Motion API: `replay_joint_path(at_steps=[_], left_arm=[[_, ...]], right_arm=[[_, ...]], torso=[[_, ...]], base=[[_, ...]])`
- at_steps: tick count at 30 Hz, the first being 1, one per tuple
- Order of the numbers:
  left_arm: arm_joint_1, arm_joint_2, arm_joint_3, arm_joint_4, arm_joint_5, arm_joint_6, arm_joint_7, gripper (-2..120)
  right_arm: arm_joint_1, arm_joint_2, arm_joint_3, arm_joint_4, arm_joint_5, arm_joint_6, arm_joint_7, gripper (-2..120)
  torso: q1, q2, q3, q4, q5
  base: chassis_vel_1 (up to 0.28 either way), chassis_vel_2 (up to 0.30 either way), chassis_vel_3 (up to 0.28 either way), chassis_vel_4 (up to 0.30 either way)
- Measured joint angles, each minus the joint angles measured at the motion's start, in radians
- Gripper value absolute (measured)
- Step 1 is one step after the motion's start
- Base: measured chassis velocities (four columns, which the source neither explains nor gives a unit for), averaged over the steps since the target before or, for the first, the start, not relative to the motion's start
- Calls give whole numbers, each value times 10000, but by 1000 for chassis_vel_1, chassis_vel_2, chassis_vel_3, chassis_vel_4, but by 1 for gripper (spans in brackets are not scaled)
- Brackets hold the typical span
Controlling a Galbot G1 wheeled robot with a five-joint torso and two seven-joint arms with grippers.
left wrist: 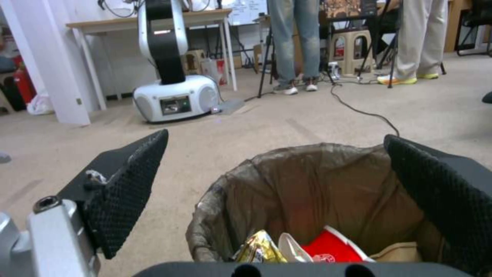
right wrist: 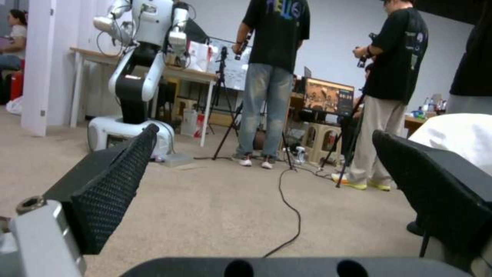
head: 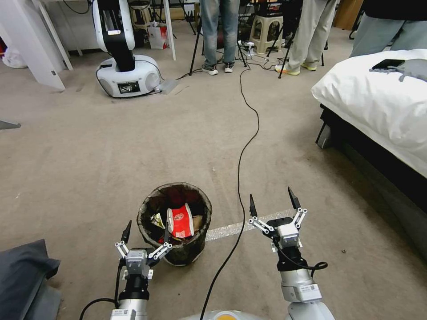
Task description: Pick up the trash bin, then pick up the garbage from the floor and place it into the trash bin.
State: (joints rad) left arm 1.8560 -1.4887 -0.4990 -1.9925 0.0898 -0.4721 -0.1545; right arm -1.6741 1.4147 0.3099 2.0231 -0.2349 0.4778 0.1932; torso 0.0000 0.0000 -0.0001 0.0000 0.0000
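Red cup (head: 180, 221) and wrappers already in bin (head: 149, 213); floor (head: 89, 169) nearby bare. Left gripper (head: 146, 231) and right gripper (head: 271, 201) spread, empty.

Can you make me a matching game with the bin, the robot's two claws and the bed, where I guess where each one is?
Things:
1. trash bin
2. left gripper
3. right gripper
4. bed

Places or states:
A. open, above bare carpet beside the black cable
B. at the right edge of the room, white cover
C. open, at the bin's near rim
D. on the floor, holding a red-and-white cup and wrappers

Pairs: 1-D, 2-C, 3-A, 4-B
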Motion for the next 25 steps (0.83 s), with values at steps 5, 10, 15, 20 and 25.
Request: replay_joint_path(at_steps=[5,10,15,20,25], left_arm=[[-12,1,-3,-2,-26,53,-2,100],[-16,2,-6,-8,-44,83,-4,100],[-21,5,-9,-15,-57,108,-10,100],[-23,6,-9,-19,-65,119,-14,100],[-24,6,-10,-20,-69,127,-17,100]], right_arm=[[0,-2,1,-1,0,-1,0,100],[0,-4,1,-1,0,-3,0,100],[1,-7,1,-1,0,-4,0,100],[0,-9,1,-1,0,-4,0,100],[0,-9,1,-1,2,-4,-2,100]], torso=[[0,0,0,0,0],[0,0,0,0,0],[0,0,0,0,0],[0,0,0,0,0],[0,0,1,0,0]], base=[[0,0,0,0],[0,0,0,0],[0,0,0,0],[0,0,0,0],[0,0,0,0]])
